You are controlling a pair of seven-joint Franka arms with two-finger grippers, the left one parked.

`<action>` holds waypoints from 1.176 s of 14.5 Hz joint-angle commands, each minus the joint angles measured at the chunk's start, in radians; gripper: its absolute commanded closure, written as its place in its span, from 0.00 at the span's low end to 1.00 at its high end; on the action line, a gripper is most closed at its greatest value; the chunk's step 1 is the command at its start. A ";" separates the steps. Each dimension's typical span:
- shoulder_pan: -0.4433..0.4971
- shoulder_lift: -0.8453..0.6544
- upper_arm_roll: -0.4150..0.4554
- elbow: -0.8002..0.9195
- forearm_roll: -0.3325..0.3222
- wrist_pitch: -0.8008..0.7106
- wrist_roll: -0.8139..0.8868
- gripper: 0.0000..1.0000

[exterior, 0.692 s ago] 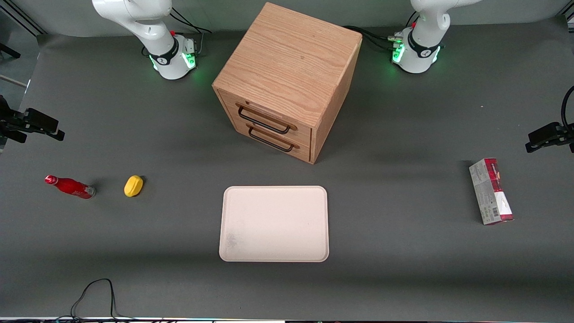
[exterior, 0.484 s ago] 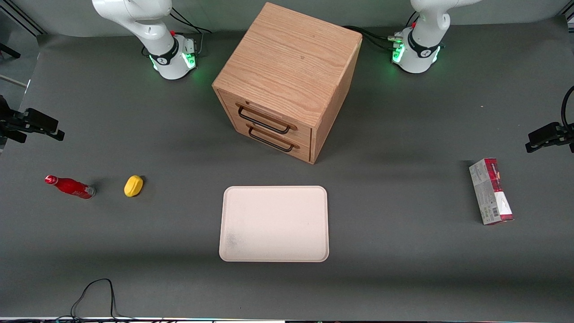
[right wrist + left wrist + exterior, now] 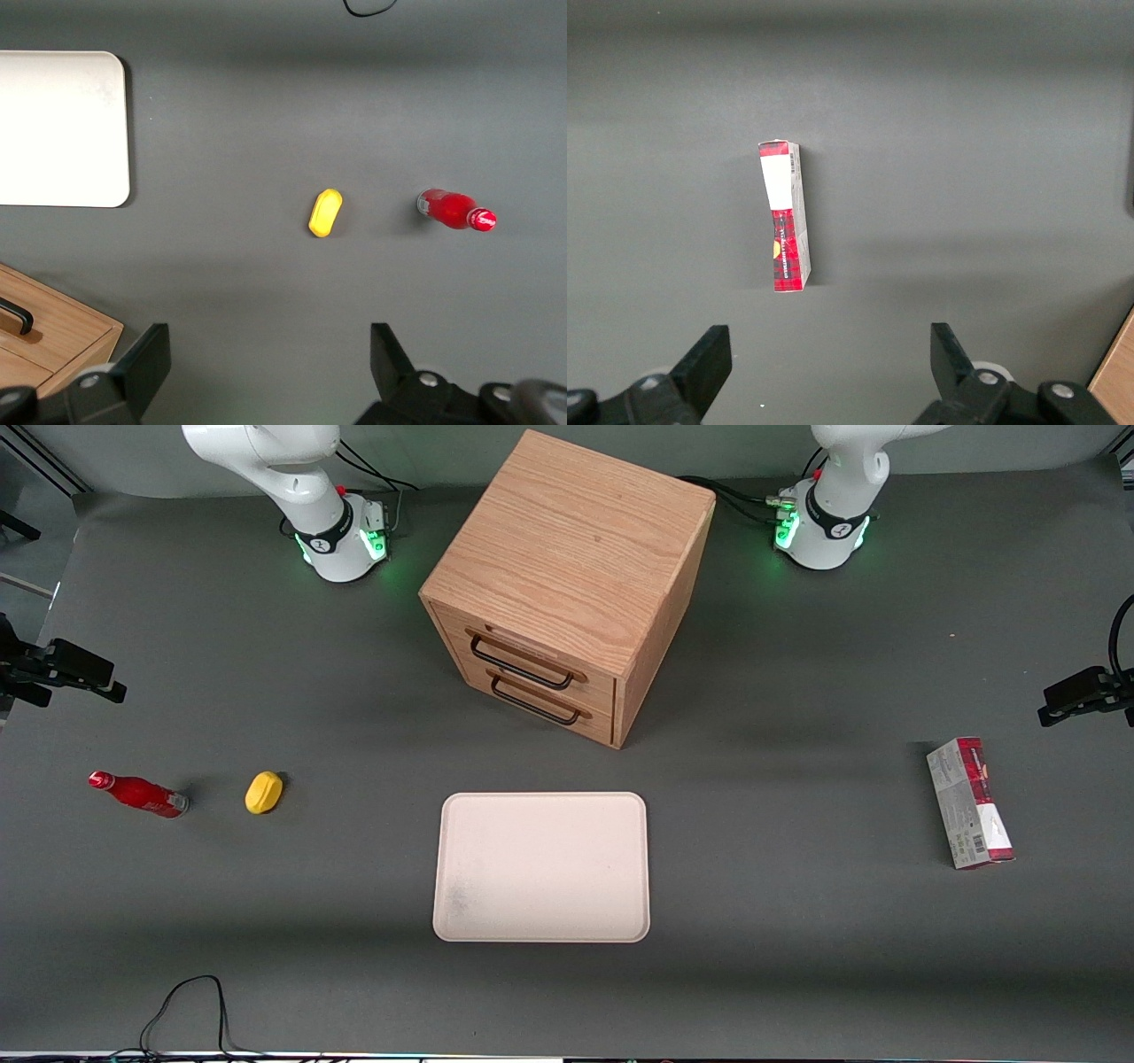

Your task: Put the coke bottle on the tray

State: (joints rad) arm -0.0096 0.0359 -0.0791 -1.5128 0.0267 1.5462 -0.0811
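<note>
The coke bottle (image 3: 138, 794) is small, slim and bright red with a red cap, and lies on its side on the grey table toward the working arm's end; it also shows in the right wrist view (image 3: 455, 210). The cream tray (image 3: 541, 866) lies flat mid-table, nearer the front camera than the wooden drawer box, and one end of it shows in the right wrist view (image 3: 62, 128). My right gripper (image 3: 269, 359) hangs high above the table, open and empty, well apart from the bottle. It is at the left edge of the front view.
A yellow lemon-shaped object (image 3: 264, 792) lies beside the bottle, between it and the tray. The wooden drawer box (image 3: 567, 584) stands mid-table with both drawers shut. A red-and-grey carton (image 3: 969, 802) lies toward the parked arm's end. A black cable (image 3: 190, 1005) loops at the near edge.
</note>
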 commanded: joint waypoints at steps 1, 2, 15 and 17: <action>0.007 -0.002 -0.063 0.009 -0.046 -0.015 -0.081 0.00; 0.005 0.001 -0.088 0.011 -0.054 -0.009 -0.129 0.00; 0.000 0.084 -0.389 -0.108 0.009 0.204 -0.549 0.00; 0.000 0.093 -0.389 -0.167 0.009 0.274 -0.549 0.00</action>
State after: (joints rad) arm -0.0175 0.1375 -0.4540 -1.6103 0.0158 1.7537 -0.6064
